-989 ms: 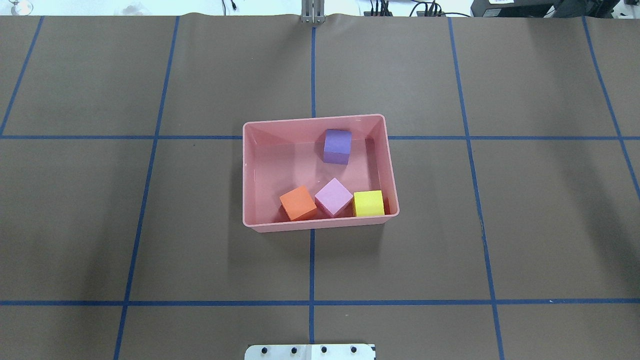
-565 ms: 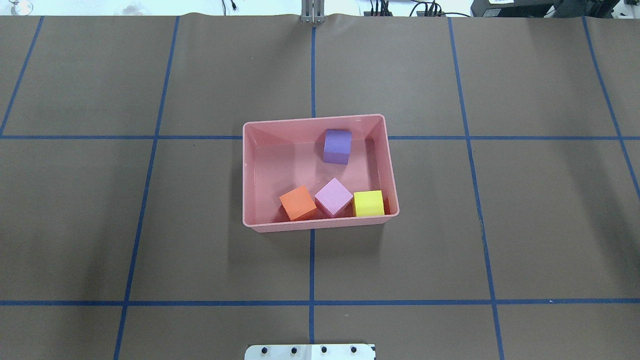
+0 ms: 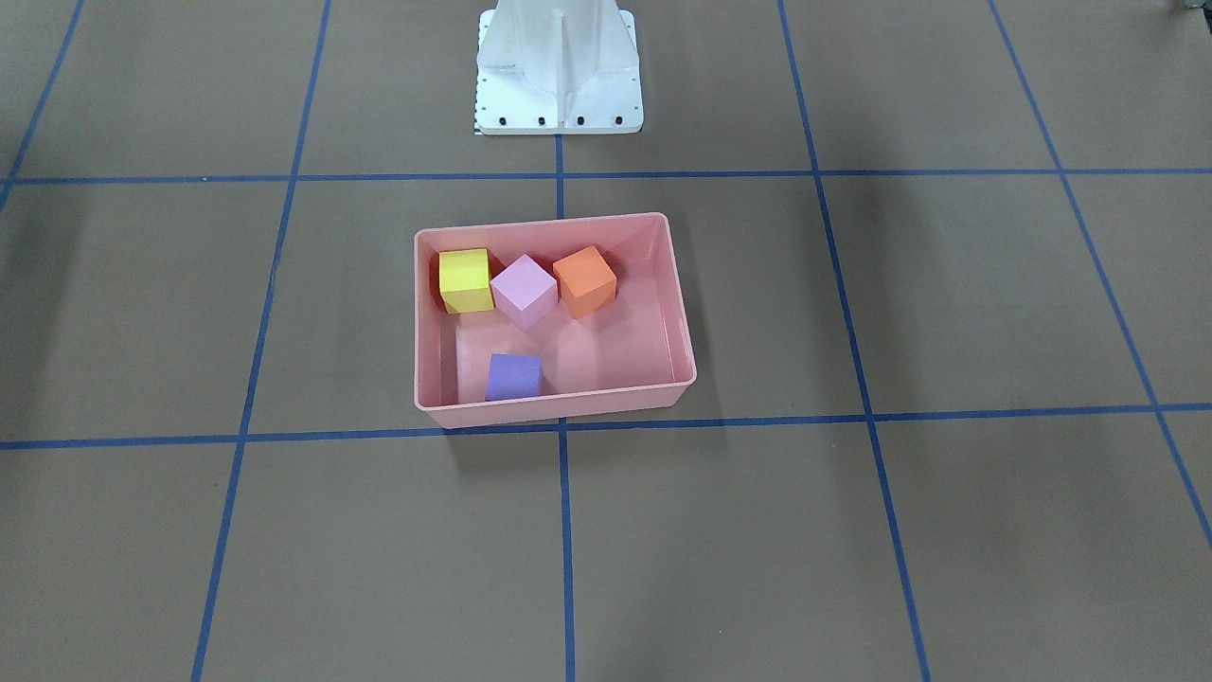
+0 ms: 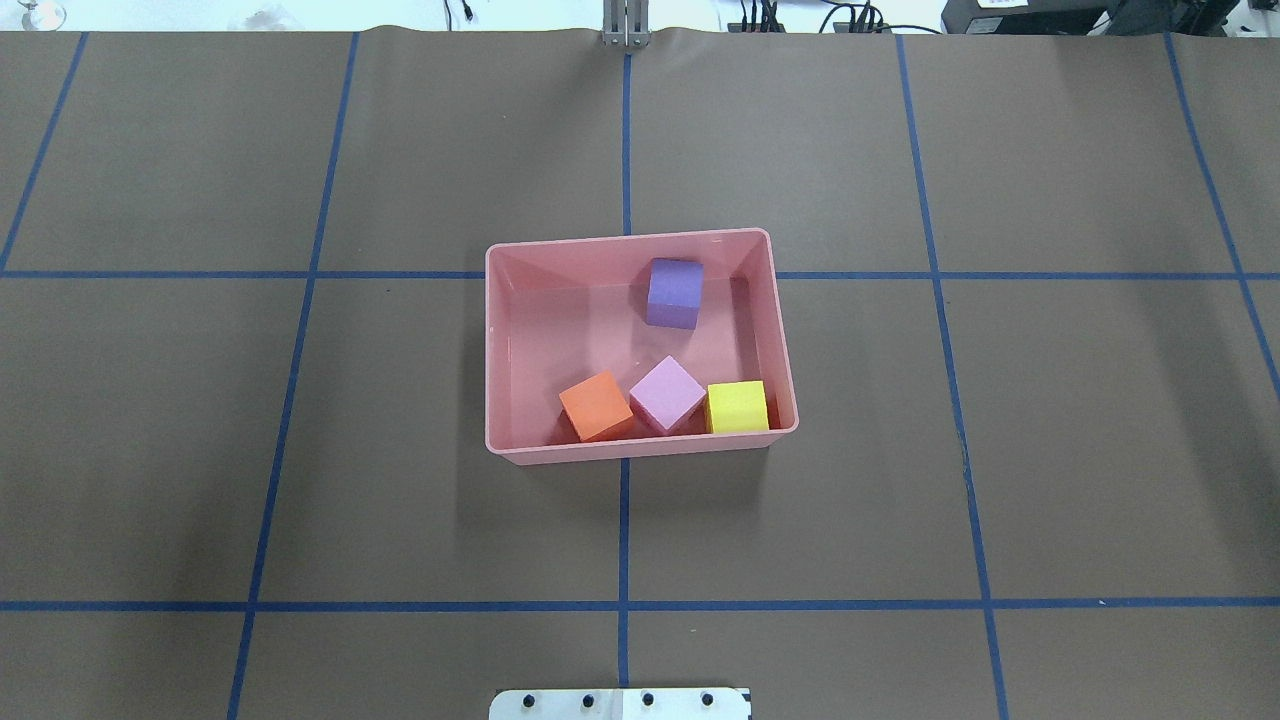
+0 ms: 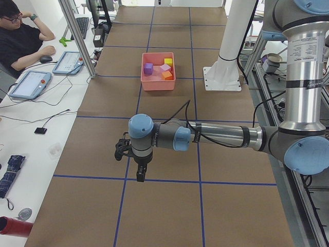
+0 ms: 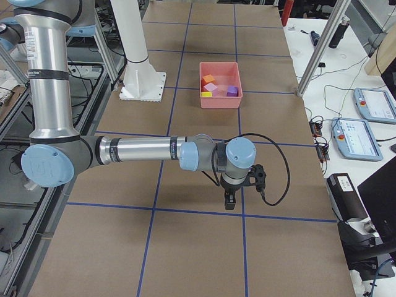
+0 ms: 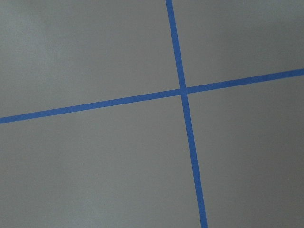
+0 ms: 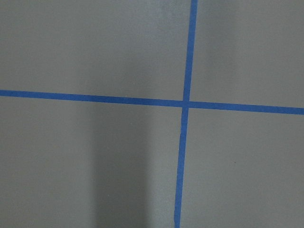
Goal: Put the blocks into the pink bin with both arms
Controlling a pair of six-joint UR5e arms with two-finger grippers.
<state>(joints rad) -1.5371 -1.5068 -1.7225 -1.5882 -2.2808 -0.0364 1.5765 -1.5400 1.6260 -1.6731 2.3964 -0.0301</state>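
The pink bin [image 4: 497, 350] [image 3: 684, 341] stands at the table's middle and holds all four blocks: the orange block [image 4: 596, 406], the pale pink block [image 4: 668, 394], the yellow block [image 4: 738, 407] and the purple block [image 4: 675, 292]. The bin also shows in the exterior left view [image 5: 158, 82] and the exterior right view [image 6: 219, 99]. My left gripper [image 5: 140, 176] hangs over bare table far from the bin in the exterior left view. My right gripper [image 6: 231, 201] hangs likewise in the exterior right view. I cannot tell whether either is open or shut.
The white pedestal [image 3: 559, 76] stands behind the bin. The brown table cover carries a grid of blue tape lines [image 4: 623, 530]. An operator [image 5: 20, 41] sits at a side desk with tablets. Both wrist views show only tape crossings [image 7: 183, 91] [image 8: 185, 103].
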